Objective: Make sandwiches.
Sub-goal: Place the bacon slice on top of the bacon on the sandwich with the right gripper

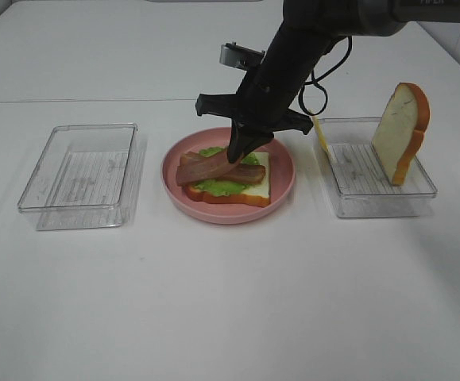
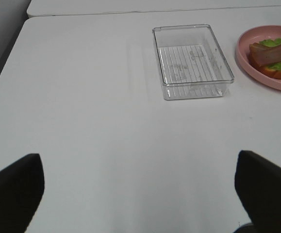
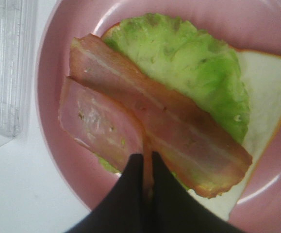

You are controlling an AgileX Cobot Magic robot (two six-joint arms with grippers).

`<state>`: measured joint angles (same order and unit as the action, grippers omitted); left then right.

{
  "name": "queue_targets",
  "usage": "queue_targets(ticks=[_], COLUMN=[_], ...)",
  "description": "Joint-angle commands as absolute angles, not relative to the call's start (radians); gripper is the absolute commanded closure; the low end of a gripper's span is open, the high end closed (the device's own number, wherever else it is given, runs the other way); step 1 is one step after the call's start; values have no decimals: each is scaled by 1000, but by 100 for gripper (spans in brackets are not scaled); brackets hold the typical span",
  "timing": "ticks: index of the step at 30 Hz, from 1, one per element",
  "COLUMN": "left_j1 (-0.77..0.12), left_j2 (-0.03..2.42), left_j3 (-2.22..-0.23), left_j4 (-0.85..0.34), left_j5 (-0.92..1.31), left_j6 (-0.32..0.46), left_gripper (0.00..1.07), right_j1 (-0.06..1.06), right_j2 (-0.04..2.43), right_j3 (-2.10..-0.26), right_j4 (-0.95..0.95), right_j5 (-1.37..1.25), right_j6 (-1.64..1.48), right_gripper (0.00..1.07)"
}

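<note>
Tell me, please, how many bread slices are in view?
2: one bread slice lies on the pink plate under lettuce and bacon; the other stands in the right tray.

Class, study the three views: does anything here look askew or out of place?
Yes. In the right tray the bread slice stands on edge, leaning, not flat. On the pink plate the two bacon strips lie crooked, overhanging the lettuce; the right gripper pinches one.

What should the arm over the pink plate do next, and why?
Probably open its fingers and let go. The right fingers are pinched on the edge of a bacon strip that already lies across the lettuce on the bread on the plate, so it looks placed.
</note>
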<state>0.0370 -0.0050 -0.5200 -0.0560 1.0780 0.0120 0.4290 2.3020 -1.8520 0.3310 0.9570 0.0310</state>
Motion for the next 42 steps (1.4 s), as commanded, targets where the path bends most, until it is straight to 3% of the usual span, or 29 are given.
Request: queue_targets(ticks=[1,15,16,17,18,19,20,21,22,24,37,42], left_j1=[41,41,41,41,41,41,41,41,41,41,41,41], left_j2=[-25,-25,-25,-25,-25,-25,-25,-25,-25,-25,-25,-25], left_j3=[-517,-517,-517,-517,-517,-517,-517,-517,-517,-517,-517,-517], left_j4=[-63,-63,-63,-63,-63,-63,-63,-63,-63,-63,-63,-63], left_j5=[1075,1075,1075,1075,1075,1075,1075,1075,1075,1075,1075,1075], left_j6=[13,13,13,13,13,13,13,13,13,13,13,13], left_gripper=[7,7,7,7,7,7,7,7,7,7,7,7], right_j1=[426,427,427,427,427,427,427,427,427,427,429,431], right_j2=[2304,2304,2304,2304,2304,2304,2304,2304,2304,2304,2293,2293], right_j3=[-1860,-1860,-1860,-1860,-1860,-1860,-1860,-1860,-1865,-1869,-2040,-2242], right_j4=[295,242,242,242,242,242,242,242,242,242,203,196], right_j5=[945,946,948,951,951,956,956,970,990,1002,1218,1294], right_j6=[41,68,80,90,90,98,98,113,112,109,152,161], right_gripper=[107,106,93,75,75,62,62,36,19,14,11,11])
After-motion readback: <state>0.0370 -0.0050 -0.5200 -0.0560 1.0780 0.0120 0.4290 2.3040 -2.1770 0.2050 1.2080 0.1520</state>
